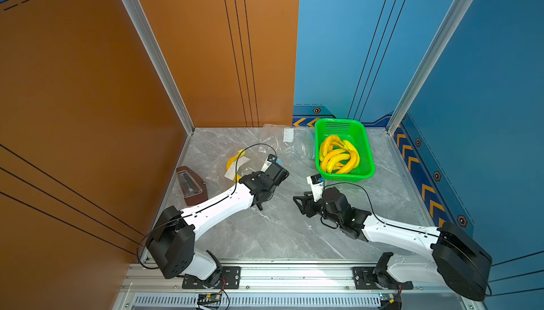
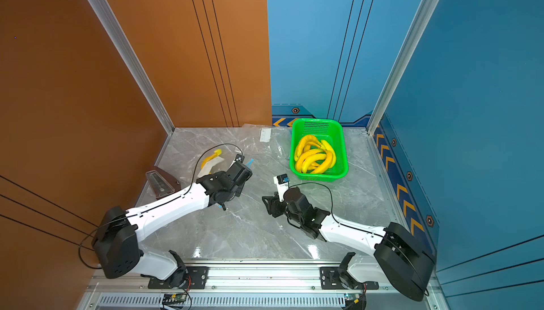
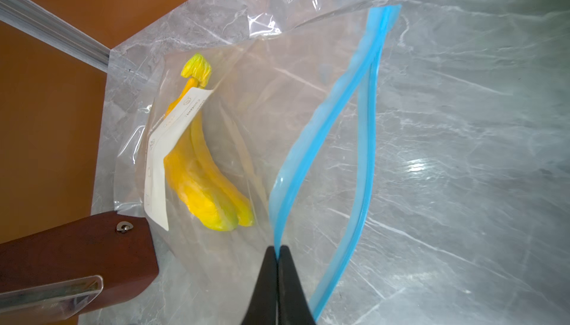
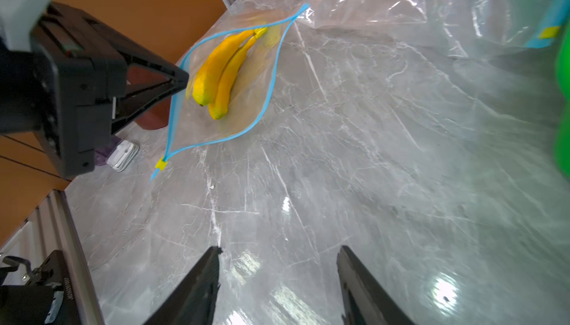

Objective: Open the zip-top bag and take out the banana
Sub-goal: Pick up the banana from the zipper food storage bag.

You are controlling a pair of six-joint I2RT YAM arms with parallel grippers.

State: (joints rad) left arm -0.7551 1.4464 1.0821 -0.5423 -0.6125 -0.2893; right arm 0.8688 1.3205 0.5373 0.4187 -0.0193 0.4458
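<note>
Grey marble-patterned tabletop (image 1: 279, 229), glossy with glare patches; boxed in by an orange wall (image 1: 88, 88) filling the left of the frame and a blue wall (image 1: 338, 43) on the right; green basket (image 1: 347, 177) sits right of centre towards the back. Zip-top bag (image 1: 256, 161) lies left of centre in both top views, mouth gaping, banana (image 3: 200, 181) inside it; left gripper (image 3: 278, 251) is clenched on the bag's blue zip edge; right gripper (image 4: 279, 249) is released, jaws apart over bare tabletop, grasping nothing.
</note>
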